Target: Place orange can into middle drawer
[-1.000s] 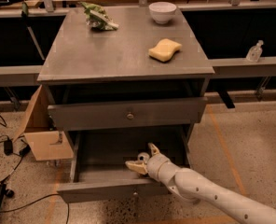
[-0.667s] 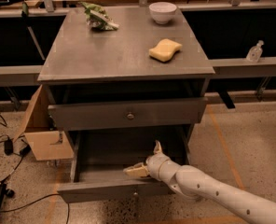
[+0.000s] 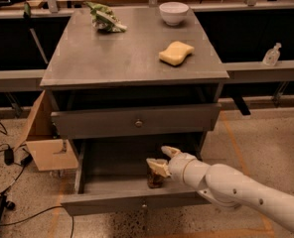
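Note:
The middle drawer [image 3: 105,204] is pulled out wide at the bottom of the grey cabinet. The orange can [image 3: 154,179] stands upright on the drawer floor near its front right and looks dark in the shadow. My gripper [image 3: 163,158] reaches in from the lower right on a white arm and sits just above the can. Its two tan fingers [image 3: 158,167] are spread apart; the nearer one lies over the can's top, and I cannot tell whether it touches. The fingers do not close around the can.
The upper grey drawer [image 3: 136,122] with a round knob overhangs the open one. On the cabinet top lie a yellow sponge [image 3: 176,53], a white bowl [image 3: 174,13] and a green packet [image 3: 105,18]. A cardboard box [image 3: 46,144] stands at the left; cables cross the floor.
The can now stands in view on the drawer floor below the fingers. The gripper has shifted slightly and its fingers are spread less wide than before.

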`<state>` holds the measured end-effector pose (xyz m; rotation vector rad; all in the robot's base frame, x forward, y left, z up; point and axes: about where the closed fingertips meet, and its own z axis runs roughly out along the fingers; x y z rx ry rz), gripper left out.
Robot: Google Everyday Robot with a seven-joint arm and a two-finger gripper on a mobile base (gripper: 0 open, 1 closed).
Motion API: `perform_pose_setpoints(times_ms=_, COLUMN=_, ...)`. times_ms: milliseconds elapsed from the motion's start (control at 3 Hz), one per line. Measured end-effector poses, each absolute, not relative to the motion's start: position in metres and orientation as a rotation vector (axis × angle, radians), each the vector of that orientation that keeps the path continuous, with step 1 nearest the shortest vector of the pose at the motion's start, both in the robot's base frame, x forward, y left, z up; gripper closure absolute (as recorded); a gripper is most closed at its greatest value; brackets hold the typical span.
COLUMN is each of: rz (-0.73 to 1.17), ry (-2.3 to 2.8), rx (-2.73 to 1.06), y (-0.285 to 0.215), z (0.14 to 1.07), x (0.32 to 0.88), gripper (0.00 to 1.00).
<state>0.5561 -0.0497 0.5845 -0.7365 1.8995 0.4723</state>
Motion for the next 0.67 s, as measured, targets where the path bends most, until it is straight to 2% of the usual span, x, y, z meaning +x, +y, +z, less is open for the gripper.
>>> perform_pose_setpoints(times_ms=333, rz=0.428, ry=1.891, rx=-0.700, y=-0.069, z=0.658, x=0.540, gripper=0.72)
perform_pose_setpoints(times_ms=667, rz=0.392, ry=1.878, rx=-0.716, y=-0.072, z=0.674, x=0.539, gripper=0.71)
